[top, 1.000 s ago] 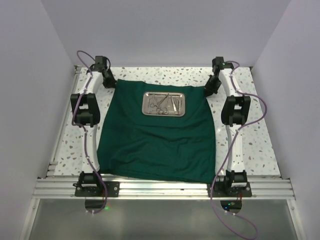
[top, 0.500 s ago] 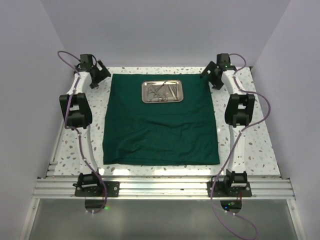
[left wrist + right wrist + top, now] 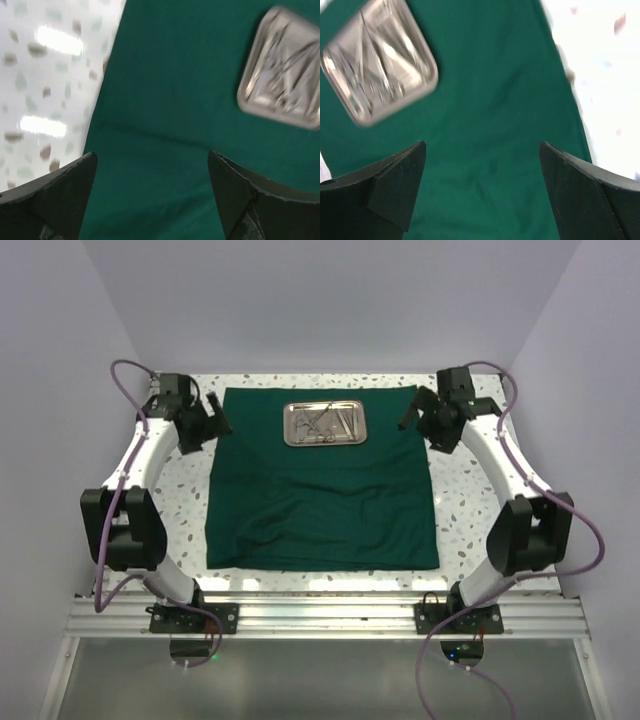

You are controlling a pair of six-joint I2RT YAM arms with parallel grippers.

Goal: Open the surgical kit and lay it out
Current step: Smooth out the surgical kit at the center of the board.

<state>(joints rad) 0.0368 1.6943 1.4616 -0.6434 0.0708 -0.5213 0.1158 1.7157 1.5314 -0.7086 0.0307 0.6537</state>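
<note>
We are seeing one green cloth (image 3: 320, 500) spread on the bench (image 3: 472, 502) between our tools, bearing one steel tray (image 3: 295, 436) of several blurred instruments (image 3: 322, 423). We are holding the left tool (image 3: 208, 426) and right tool (image 3: 420, 422) with fingers apart, empty.

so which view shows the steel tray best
Top external: the steel tray lies whole and fairly sharp on the green cloth, instruments visible inside. Both wrist views show it motion-blurred near a frame corner, the left wrist cutting off its right edge.
</note>
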